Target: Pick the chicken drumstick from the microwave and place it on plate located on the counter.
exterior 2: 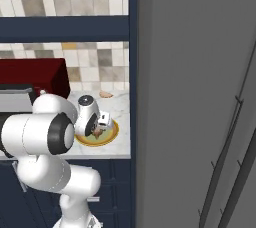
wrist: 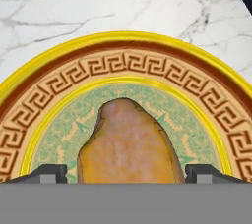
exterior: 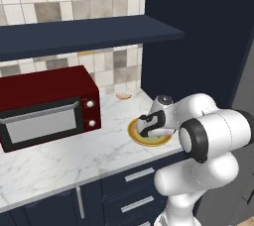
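The chicken drumstick (wrist: 129, 144) sits over the green centre of the plate (wrist: 123, 66) near the table's right end, the gripper (wrist: 126, 174) low above it, jaws spread either side, apparently releasing.

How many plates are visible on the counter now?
1: the plate lies on the counter near its right end, under the gripper, with the chicken drumstick over it.
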### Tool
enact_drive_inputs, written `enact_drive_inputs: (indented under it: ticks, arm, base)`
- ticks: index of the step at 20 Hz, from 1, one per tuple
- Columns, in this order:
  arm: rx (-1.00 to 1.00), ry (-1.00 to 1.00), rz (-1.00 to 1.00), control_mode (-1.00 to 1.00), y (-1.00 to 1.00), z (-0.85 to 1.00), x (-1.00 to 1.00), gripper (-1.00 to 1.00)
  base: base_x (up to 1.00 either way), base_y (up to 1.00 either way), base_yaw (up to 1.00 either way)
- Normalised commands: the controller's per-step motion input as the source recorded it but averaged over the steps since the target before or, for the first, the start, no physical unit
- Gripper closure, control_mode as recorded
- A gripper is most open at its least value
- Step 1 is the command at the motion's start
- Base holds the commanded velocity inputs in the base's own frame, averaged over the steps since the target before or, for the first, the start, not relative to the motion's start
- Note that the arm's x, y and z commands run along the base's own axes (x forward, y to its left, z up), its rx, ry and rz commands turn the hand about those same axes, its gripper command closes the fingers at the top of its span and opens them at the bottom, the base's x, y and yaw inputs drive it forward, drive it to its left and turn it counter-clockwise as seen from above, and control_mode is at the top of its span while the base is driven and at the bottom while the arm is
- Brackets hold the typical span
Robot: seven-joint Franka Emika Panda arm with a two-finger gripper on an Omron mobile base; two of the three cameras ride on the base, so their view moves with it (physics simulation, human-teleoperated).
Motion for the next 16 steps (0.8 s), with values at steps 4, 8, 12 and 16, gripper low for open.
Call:
enact_drive_inputs:
  ticks: [4,8,12,16]
  arm:
    - [0.0,0.0,-0.03,-1.0,0.0,0.06,0.0,-1.0]
    - [0.0,0.0,-0.03,-1.0,0.0,0.68,0.0,-1.0]
    - [0.0,0.0,-0.01,-1.0,0.0,0.92,-0.23,-1.0]
    - [0.0,0.0,0.0,-1.0,0.0,0.8,-0.71,-1.0]
  base:
    - [0.0,0.0,0.0]
    - [0.0,0.0,0.0]
    - [0.0,0.0,0.0]
    - [0.0,0.0,0.0]
